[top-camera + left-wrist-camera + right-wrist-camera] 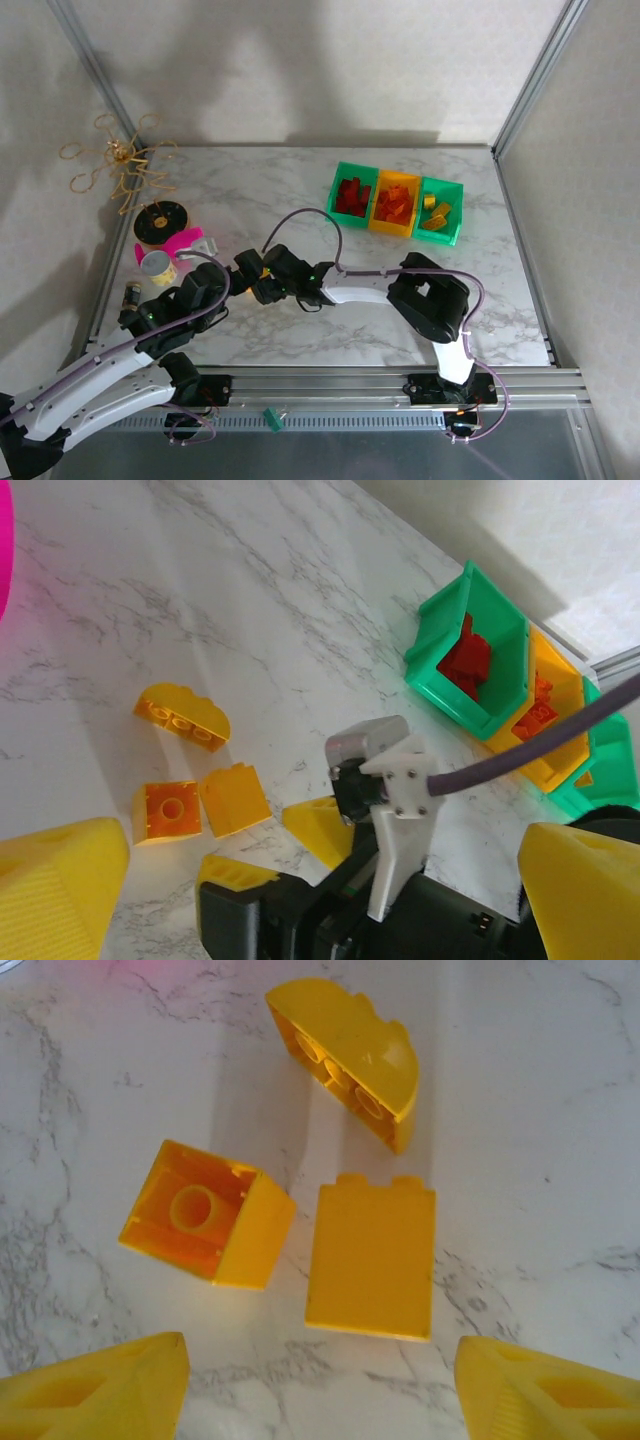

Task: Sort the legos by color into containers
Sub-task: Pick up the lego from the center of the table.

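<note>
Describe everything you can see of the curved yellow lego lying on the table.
The curved yellow lego is glossy plastic, a half-round block with an arched back. It lies tipped on its side on the marble table, its hollow underside and row of round tubes exposed. It sits apart from the upturned square brick and the rectangular brick.

Bright diffuse light, soft shadows (faint on marble [300, 190]); close views sharp.
</note>
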Robot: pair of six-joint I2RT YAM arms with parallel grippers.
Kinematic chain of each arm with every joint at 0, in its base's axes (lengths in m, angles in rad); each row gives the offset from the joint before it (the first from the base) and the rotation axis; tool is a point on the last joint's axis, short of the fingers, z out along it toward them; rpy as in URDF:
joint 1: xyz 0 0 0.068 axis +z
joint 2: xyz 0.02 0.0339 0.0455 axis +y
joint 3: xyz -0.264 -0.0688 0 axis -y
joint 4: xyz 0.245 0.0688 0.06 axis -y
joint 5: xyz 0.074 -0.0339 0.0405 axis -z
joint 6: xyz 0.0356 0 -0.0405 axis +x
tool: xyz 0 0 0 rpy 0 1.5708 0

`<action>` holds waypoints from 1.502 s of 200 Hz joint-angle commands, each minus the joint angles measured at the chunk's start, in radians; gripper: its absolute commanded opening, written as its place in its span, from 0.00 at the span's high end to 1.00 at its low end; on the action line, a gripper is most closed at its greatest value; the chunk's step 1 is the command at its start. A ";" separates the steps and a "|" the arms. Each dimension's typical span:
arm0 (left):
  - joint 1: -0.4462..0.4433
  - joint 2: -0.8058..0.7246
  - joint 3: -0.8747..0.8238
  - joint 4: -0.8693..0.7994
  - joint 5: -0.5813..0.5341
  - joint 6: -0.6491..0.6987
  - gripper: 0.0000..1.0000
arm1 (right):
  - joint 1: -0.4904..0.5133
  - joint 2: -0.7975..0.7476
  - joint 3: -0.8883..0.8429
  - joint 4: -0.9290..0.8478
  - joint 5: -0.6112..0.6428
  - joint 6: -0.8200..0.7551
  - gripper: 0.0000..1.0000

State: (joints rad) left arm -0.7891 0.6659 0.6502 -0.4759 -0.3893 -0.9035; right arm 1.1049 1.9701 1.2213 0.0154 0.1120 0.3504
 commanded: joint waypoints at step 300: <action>0.019 0.193 0.069 0.268 0.207 0.127 0.00 | -0.357 -0.466 -0.228 -0.185 0.182 0.124 0.70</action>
State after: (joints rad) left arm -0.7742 0.8173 0.6689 -0.3058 -0.2485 -0.8295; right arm 0.8539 1.5650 1.0073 -0.1066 0.2626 0.4423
